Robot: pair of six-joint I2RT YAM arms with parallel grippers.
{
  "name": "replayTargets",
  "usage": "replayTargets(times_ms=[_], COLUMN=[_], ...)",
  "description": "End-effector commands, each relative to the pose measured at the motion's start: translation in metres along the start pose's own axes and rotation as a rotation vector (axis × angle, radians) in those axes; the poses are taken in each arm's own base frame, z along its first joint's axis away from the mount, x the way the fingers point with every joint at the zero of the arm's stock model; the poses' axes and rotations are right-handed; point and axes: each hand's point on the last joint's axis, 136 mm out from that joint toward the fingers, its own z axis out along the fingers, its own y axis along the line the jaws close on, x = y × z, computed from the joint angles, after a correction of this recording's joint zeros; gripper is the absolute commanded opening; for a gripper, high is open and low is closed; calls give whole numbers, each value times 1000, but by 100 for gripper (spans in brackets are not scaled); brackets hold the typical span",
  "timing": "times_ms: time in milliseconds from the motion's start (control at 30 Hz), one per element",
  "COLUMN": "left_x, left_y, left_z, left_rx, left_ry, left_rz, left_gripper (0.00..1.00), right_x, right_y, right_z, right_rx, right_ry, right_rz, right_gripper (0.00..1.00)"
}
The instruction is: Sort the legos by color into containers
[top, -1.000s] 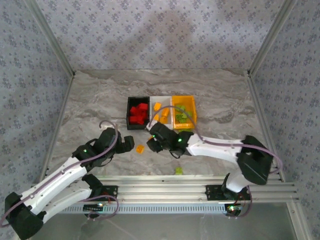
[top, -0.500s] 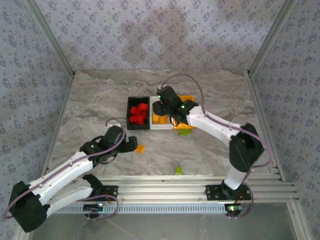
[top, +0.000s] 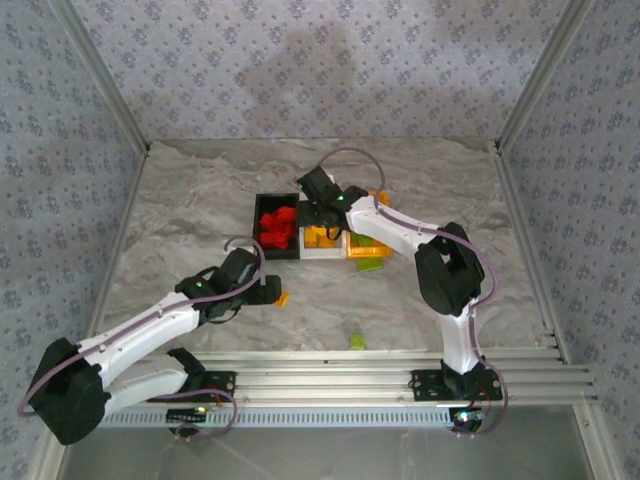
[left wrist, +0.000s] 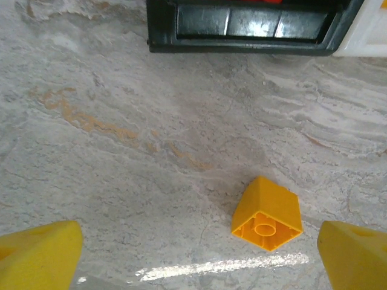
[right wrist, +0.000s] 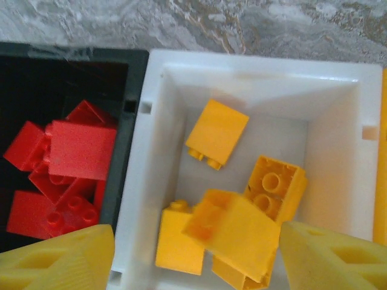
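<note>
Your left gripper point(left wrist: 196, 260) is hanging low over the table point(left wrist: 121, 151) with its jaws spread wide and gripping nothing. One orange brick point(left wrist: 266, 212) is lying tipped on the marble between the yellow fingers point(left wrist: 36, 257), just ahead of them and nearer the right-hand one, touching neither. The black bin point(left wrist: 242, 45) is sitting beyond it. Your right gripper point(right wrist: 196, 260) is hovering over the white bin point(right wrist: 260, 63), jaws parted and released. A blurred orange brick point(right wrist: 233, 232) is falling between its fingers toward other orange bricks in that bin. Red bricks point(right wrist: 78, 151) are filling the black bin alongside. A green brick point(top: 357, 341) is lying on the table near the front rail.
</note>
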Motion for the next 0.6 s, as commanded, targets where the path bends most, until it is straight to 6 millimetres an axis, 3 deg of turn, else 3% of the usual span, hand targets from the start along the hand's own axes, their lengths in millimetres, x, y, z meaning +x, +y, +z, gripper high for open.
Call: replayTargets(times_ms=[0,100,300,333,567], left_x=[-4,-3,0,1,15], left_y=[-12,-23,-40,-41,-48], left_z=[4,10,20,22,50], left_rx=[41,86,128,122,71], left_ry=[18,33,31,38,108], left_rz=[25,57,126,140,213], left_gripper=[99,96,96,95,83], right_x=[-30,-31,-7,10,54], right_y=[0,-3,-15,-23,-49], right_z=[-38,-66,-113,-110,-126], right_rx=[-18,-51,-140,-125,-105], right_ry=[-113,-186,-282,-261,-254], right_rz=[49,94,136,128,157], right_gripper=[77,79,83,83,84])
